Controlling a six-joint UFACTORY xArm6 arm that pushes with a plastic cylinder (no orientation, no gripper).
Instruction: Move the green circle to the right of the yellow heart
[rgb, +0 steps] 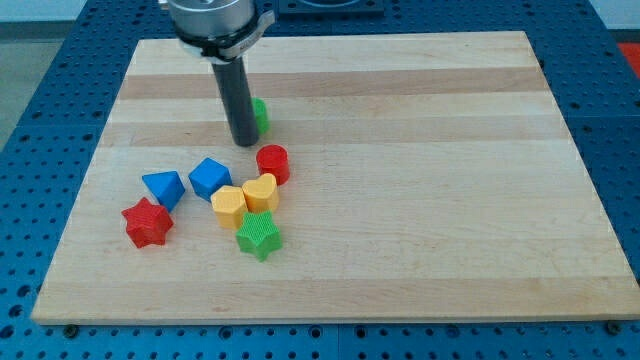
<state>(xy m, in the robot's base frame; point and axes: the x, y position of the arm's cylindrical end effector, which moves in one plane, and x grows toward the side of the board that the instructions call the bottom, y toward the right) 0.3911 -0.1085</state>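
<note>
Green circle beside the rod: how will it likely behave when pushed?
The green circle looks squat and flat-bottomed, so it should slide, not tip. My tip meets its left edge; a round side may slip off-line. The red cylinder below could block it.

board: pale matt wood | green star: ridged plastic

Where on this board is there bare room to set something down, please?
The board's whole right half is bare, also the strip along the view's bottom. Crowded: left of centre, where the yellow heart, red cylinder and green star cluster, my tip beside the green circle.
</note>
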